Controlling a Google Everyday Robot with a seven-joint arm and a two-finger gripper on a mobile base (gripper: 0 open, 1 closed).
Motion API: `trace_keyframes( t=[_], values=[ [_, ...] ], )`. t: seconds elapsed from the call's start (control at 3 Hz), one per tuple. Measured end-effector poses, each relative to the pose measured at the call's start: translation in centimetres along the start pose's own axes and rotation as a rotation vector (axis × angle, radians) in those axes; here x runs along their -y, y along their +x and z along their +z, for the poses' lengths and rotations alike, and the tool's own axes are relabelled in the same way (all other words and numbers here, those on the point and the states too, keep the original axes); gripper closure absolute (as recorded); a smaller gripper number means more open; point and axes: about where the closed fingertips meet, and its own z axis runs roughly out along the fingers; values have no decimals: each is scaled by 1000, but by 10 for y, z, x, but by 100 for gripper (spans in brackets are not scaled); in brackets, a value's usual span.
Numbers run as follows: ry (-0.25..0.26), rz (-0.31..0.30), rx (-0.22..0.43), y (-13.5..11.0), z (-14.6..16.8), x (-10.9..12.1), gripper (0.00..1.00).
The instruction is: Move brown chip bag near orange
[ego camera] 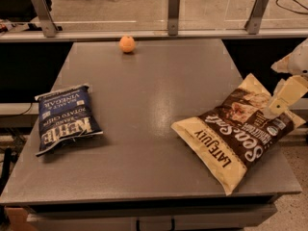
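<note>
The brown chip bag (pixel 239 128), dark brown and cream with "Sea Salt" and "LATE JULY" lettering, lies flat on the grey table (pixel 154 95) at its right front. Its far corner hangs over the right edge. The orange (pixel 127 44) sits at the table's far edge, left of centre and far from the bag. My gripper (pixel 283 99) comes in from the right edge of the camera view. It is just over the bag's upper right corner, with its cream tip at the bag's top edge.
A dark blue Kettle chip bag (pixel 65 118) lies at the table's left side. A rail with metal posts (pixel 173 11) runs behind the table's far edge. Floor shows beyond the table's right and front edges.
</note>
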Motion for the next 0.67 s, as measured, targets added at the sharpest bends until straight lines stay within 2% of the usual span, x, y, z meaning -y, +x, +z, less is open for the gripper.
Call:
trace_keyframes(
  t=[0.33, 0.67],
  values=[
    [-87, 14, 9, -8, 20, -19, 0],
    [-163, 36, 6, -13, 37, -33, 16]
  ],
)
